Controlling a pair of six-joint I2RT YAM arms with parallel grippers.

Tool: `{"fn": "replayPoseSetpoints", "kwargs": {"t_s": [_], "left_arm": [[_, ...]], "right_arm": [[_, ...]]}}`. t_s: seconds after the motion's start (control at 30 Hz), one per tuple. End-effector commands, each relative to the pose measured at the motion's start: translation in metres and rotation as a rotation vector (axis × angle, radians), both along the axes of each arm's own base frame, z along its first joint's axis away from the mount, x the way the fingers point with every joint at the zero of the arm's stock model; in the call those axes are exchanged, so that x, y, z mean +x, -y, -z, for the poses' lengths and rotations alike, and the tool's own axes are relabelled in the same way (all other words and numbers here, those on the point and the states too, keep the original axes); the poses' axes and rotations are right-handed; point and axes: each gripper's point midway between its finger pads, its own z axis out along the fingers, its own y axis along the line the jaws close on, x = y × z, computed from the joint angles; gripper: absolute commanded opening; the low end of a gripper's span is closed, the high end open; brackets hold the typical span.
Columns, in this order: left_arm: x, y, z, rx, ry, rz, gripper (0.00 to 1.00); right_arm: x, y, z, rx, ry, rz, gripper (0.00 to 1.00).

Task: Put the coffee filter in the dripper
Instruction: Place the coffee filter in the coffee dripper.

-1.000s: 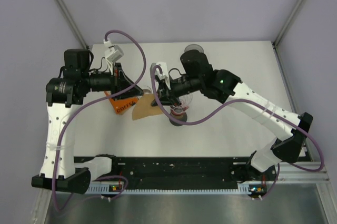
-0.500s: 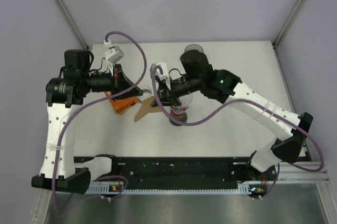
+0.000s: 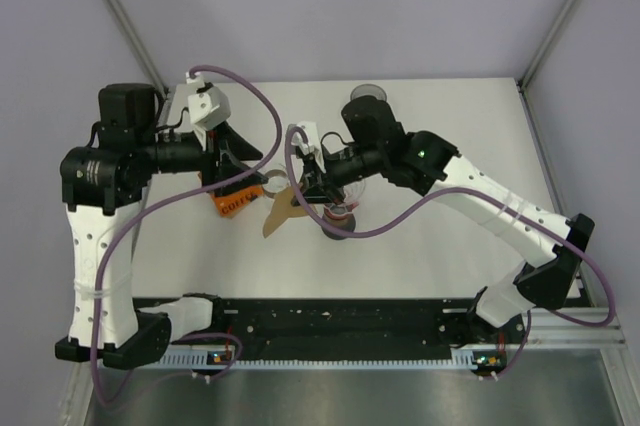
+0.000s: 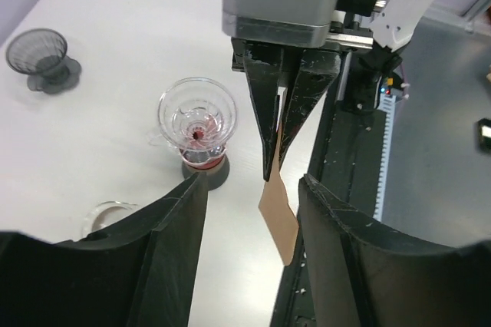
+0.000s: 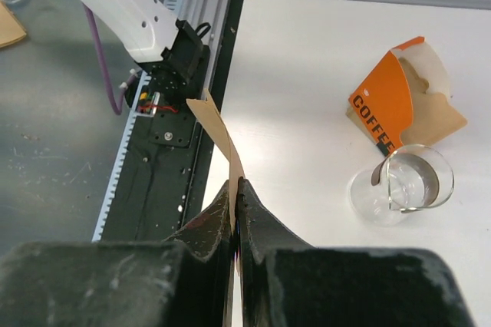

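The brown paper coffee filter (image 3: pixel 279 212) hangs edge-on from my right gripper (image 3: pixel 306 196), which is shut on its top edge. The right wrist view shows the filter (image 5: pixel 217 129) pinched between the closed fingertips of the right gripper (image 5: pixel 237 183). The clear glass dripper (image 4: pixel 197 114) with a red base stands on the table just right of the filter; from above the dripper (image 3: pixel 341 216) is partly hidden by the right wrist. My left gripper (image 4: pixel 252 189) is open, level with the filter (image 4: pixel 279 217) but not touching it. Seen from above, the left gripper (image 3: pixel 246 178) sits left of the filter.
An orange coffee filter pack (image 3: pixel 233 202) lies under the left gripper, with a small clear glass cup (image 5: pixel 399 186) beside it. A dark grey dripper (image 3: pixel 368 94) stands at the table's far edge. The black base rail (image 3: pixel 330 321) runs along the near edge.
My left gripper has opened and drawn back to the left and upward. The filter has swung from lying flat to hanging edge-on from the right gripper, which has stayed put.
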Motion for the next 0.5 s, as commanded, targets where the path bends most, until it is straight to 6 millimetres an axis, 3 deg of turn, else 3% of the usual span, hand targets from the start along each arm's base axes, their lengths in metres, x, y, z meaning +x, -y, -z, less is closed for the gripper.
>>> {"fn": "replayPoseSetpoints", "kwargs": {"t_s": [0.0, 0.07, 0.1, 0.17, 0.47], "left_arm": [[-0.022, -0.004, 0.019, 0.112, -0.036, 0.034, 0.57], [-0.027, -0.001, 0.019, 0.121, -0.031, 0.047, 0.52], [-0.026, -0.001, 0.018, 0.123, -0.022, 0.037, 0.45], [-0.024, 0.000, 0.017, 0.133, -0.011, 0.014, 0.38], [-0.036, 0.009, 0.037, 0.179, -0.027, 0.058, 0.41]], "right_arm": [[0.004, 0.005, -0.017, 0.009, 0.041, 0.010, 0.00], [0.004, 0.004, -0.020, 0.015, 0.043, 0.007, 0.00], [0.003, 0.003, -0.019, 0.015, 0.040, 0.002, 0.00], [0.002, 0.002, -0.020, 0.018, 0.037, -0.006, 0.00], [0.002, 0.003, -0.025, 0.030, 0.048, -0.010, 0.00]]}}
